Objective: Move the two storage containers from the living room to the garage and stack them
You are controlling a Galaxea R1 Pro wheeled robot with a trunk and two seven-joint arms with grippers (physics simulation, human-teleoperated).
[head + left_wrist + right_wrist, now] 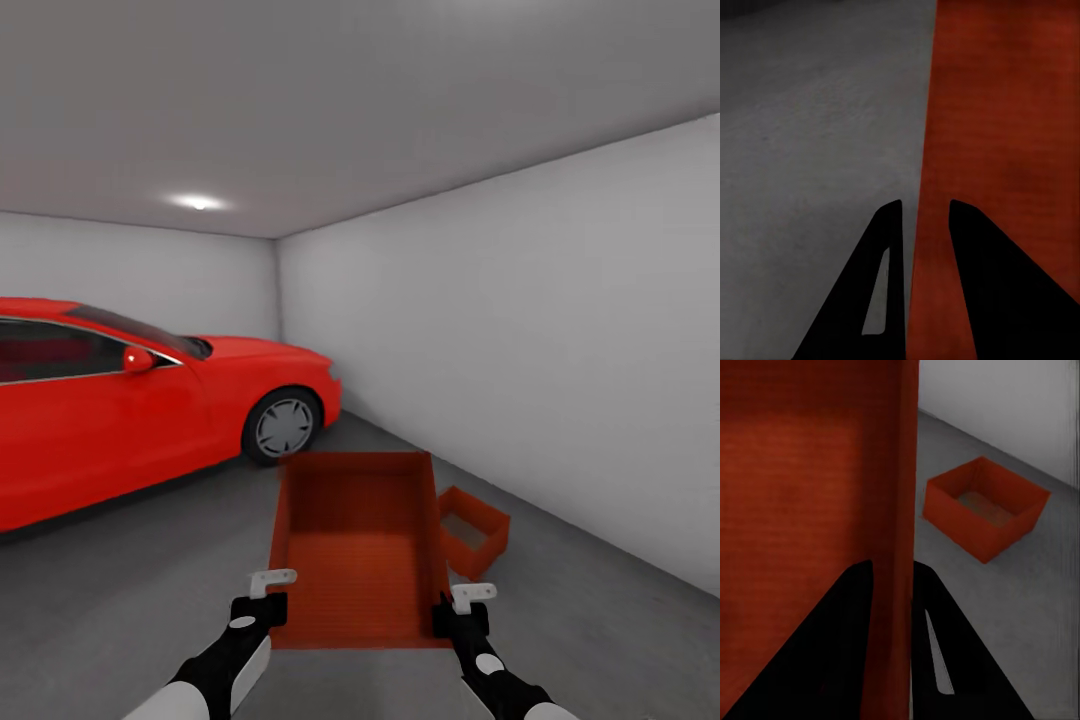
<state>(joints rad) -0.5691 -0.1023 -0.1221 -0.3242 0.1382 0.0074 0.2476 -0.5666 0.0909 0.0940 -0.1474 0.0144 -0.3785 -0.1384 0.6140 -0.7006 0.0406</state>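
I am in the garage, carrying one red-orange storage container [360, 560] in front of me above the dark grey concrete floor [120, 590]. My left gripper [268, 600] is shut on its left wall, which runs between the two fingers in the left wrist view [924, 206]. On the opposite side, my right gripper [455, 610] is shut on the right wall, likewise pinched between its fingers [891, 562]. The other storage container [473, 530] rests on the floor just right of and beyond the held one, open side up [984, 506].
A red car [120, 410] fills the left side, its front wheel [283, 425] close to the held bin's far end. A plain white wall [560, 380] runs along the right. Bare concrete lies between car and wall.
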